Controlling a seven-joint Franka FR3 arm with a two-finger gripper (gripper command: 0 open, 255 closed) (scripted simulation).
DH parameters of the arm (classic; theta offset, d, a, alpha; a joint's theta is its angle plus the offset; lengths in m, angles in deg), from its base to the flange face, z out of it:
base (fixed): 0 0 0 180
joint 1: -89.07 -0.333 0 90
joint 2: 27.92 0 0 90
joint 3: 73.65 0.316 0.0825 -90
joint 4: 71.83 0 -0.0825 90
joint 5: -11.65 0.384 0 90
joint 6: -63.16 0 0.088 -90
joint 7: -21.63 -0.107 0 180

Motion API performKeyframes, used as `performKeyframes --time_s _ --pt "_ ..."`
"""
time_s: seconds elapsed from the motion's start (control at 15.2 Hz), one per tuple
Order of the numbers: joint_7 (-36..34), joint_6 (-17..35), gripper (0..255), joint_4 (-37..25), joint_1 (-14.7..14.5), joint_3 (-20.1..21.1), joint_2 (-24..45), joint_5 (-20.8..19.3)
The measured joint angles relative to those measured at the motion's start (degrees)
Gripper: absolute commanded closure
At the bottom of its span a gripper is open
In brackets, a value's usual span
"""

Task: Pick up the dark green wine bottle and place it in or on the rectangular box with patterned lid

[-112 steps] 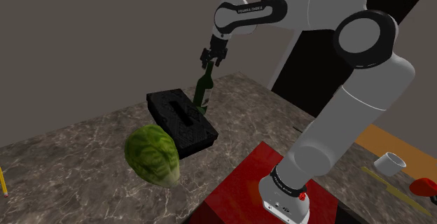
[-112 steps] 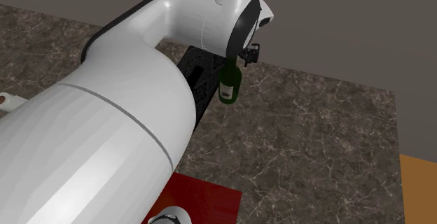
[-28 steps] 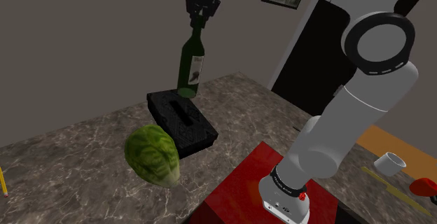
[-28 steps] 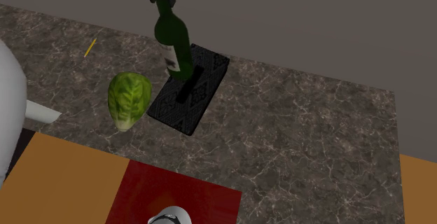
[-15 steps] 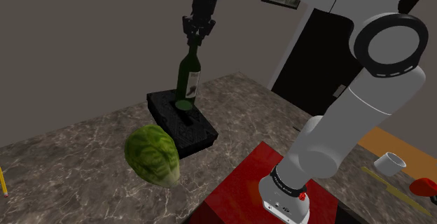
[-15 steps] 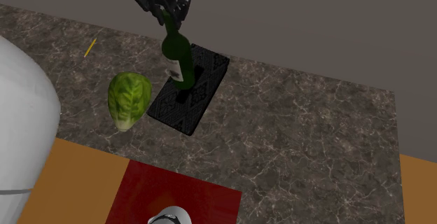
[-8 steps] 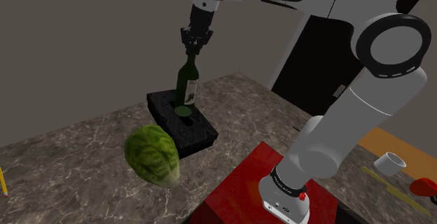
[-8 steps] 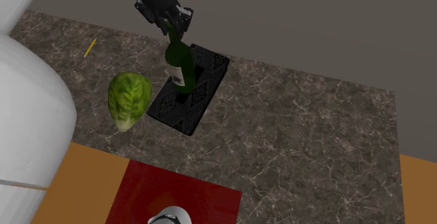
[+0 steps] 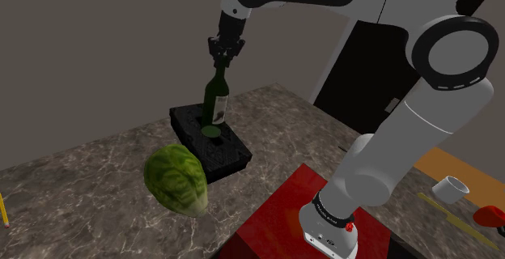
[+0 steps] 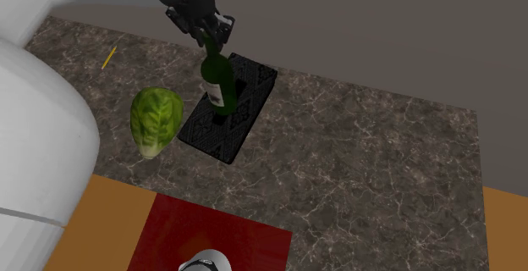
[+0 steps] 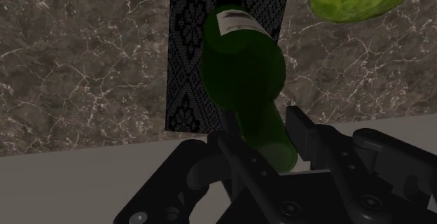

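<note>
The gripper (image 9: 219, 55) has come down lower than it was earlier. Its jaws are shut tight on the neck of the green bottle (image 9: 215, 102), which hangs straight below them. The bottle's bottom is now on the black box (image 9: 231, 156), or just above it. I think letting go comes next.

The bottle (image 9: 215, 102) is dark green, the box (image 9: 232, 150) black lace-patterned, the cabbage (image 9: 178, 178) green.
</note>
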Motion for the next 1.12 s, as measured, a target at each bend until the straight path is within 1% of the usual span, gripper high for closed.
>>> performKeyframes --time_s 0.07,0.13,0.53,0.59,0.79,0.86,1.12 --pt "0.0 0.01 255 0.01 0.0 0.0 0.0 0.0" --pt "0.0 0.01 0 0.02 0.0 0.0 -0.01 0.0" --pt "0.0 0.03 0 0.02 0.0 0.0 -0.03 0.0" --pt "0.08 -0.79 0 -0.49 0.03 -0.04 -0.35 0.01" --pt "0.05 -5.56 0 -5.54 -0.01 0.01 -0.13 0.01" --pt "0.03 -6.4 0 -6.4 -0.03 0.04 -0.13 0.02" --pt "0.02 -7.18 0 -7.2 -0.04 0.05 -0.04 0.02"
